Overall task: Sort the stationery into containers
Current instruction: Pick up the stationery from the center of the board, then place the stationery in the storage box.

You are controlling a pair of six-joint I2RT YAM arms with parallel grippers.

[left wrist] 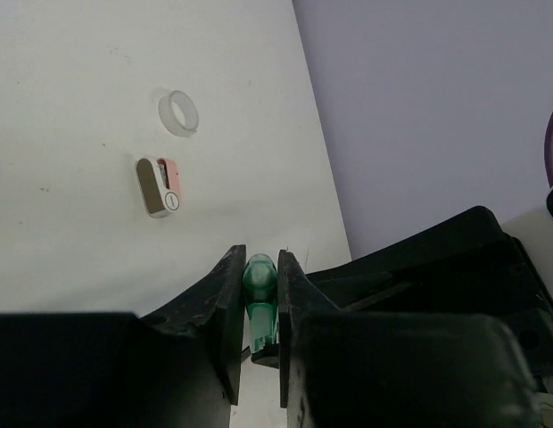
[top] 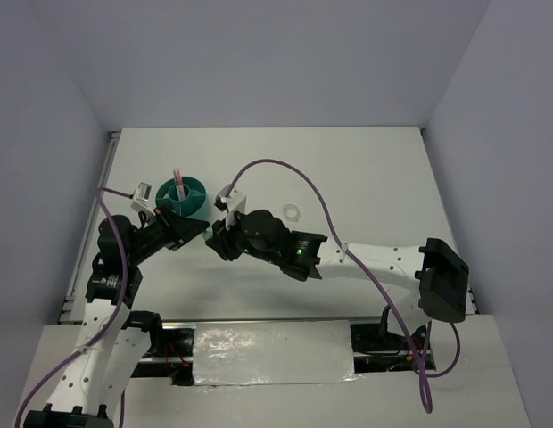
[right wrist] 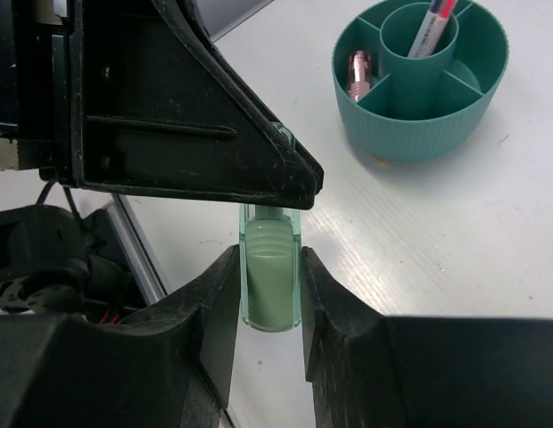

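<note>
A mint-green eraser (right wrist: 271, 276) in a clear green case hangs in the air between both grippers. My right gripper (right wrist: 271, 267) is shut on its lower part. My left gripper (left wrist: 259, 272) is shut on its other end (left wrist: 259, 283), and one of its black fingers (right wrist: 187, 116) shows just above in the right wrist view. From above, the two grippers meet (top: 210, 234) just in front of the teal organiser cup (top: 198, 210). The cup (right wrist: 410, 134) holds a red-pink pen (right wrist: 433, 22) in its central ring and a small pink item (right wrist: 359, 73) in a side compartment.
A clear tape ring (left wrist: 178, 113) and a small white-and-pink stapler lie on the white table beyond the left fingers. The tape ring (top: 292, 212) lies right of the cup. A grey wall borders the table's right side (left wrist: 419, 116).
</note>
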